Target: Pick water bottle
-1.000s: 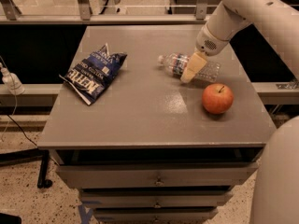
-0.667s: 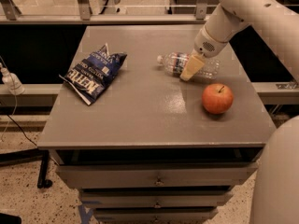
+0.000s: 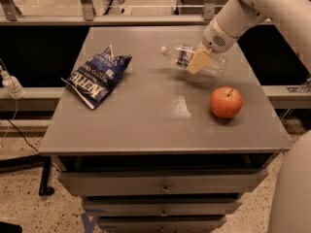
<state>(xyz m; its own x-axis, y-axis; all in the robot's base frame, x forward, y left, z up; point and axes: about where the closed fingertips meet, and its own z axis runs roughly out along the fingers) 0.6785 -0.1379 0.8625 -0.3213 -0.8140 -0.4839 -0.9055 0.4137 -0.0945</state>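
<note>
The water bottle (image 3: 182,56) is clear ribbed plastic with a white cap pointing left and a blue-red-white label band. It lies on its side, a little above the back right part of the grey table (image 3: 146,125), with its shadow below it. My gripper (image 3: 199,61) comes in from the upper right on the white arm and is shut around the bottle's middle. One tan finger (image 3: 198,62) crosses the front of the bottle.
A red apple (image 3: 226,102) sits on the table just in front and to the right of the bottle. A blue chip bag (image 3: 99,75) lies at the left. Drawers are below the table's front edge, and a rail runs behind it.
The bottle and my gripper have risen a little off the table surface together. The apple and the chip bag have not moved.
</note>
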